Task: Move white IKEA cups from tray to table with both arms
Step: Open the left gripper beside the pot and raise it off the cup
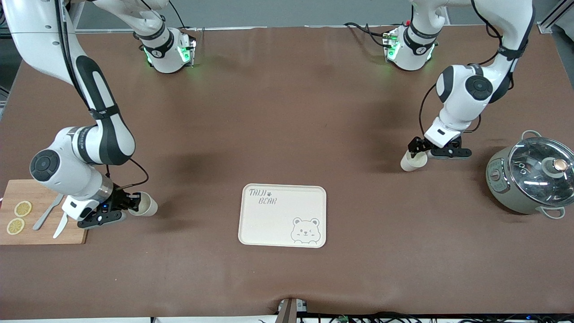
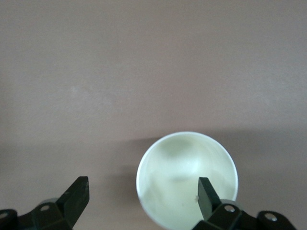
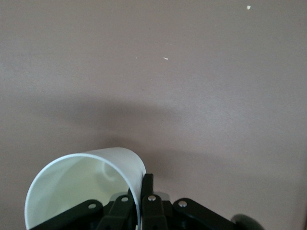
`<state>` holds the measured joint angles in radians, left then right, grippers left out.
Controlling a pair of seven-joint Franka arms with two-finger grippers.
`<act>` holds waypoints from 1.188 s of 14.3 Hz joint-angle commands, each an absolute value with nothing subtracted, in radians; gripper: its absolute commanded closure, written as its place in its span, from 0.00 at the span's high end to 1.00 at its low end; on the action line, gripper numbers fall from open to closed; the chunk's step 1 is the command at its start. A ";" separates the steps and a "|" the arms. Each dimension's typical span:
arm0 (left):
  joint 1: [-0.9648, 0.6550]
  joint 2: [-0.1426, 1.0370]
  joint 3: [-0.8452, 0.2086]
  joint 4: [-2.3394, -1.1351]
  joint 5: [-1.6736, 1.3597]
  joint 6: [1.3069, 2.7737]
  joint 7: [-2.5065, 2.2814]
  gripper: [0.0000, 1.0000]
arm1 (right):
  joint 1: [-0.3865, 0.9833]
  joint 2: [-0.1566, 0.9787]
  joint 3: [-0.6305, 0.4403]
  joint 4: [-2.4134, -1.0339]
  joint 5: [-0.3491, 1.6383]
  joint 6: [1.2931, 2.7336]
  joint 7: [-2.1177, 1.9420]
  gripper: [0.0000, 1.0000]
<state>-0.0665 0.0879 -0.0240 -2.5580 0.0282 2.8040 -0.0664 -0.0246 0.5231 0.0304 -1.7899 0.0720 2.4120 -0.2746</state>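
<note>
Although the tray [image 1: 282,215] lies bare in the middle of the tabletop [image 1: 287,134], neither task is fully closed in the front view. Toward the left arm's end, one cup [image 1: 413,161] is seen on the tabletop under the left tool [image 1: 419,150], near a lidded pot [image 1: 531,177]. Toward the right arm's end, the other cup [image 1: 144,204] is gripped at its rim by the right tool [image 1: 130,206], beside a cutting board [image 1: 42,213]; whether its base rests on the tabletop cannot be told.

In the left wrist view, the left tool [image 2: 144,196] is shown released, one finger [image 2: 207,194] inside the cup [image 2: 187,177] and the other outside, so a straight lift appears to be needed. The cup's near rim is cut off.

In the right wrist view, the right tool [image 3: 144,191] is shown clenched on the wall of its cup [image 3: 86,187], which is tilted; its base is hidden.
</note>
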 commanded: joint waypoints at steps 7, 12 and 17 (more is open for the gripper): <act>-0.060 -0.037 -0.026 -2.338 0.009 2.351 -0.055 1.00 | -0.041 0.581 0.049 -1.825 0.110 2.548 -0.318 0.00; -0.060 -0.003 -0.025 -2.053 -0.015 2.084 -0.078 1.00 | -0.041 0.592 0.049 -1.825 0.110 2.563 -0.318 0.00; -0.032 0.003 -0.025 -1.841 -0.017 1.893 -0.066 1.00 | -0.041 0.601 0.049 -1.825 0.110 2.574 -0.318 0.00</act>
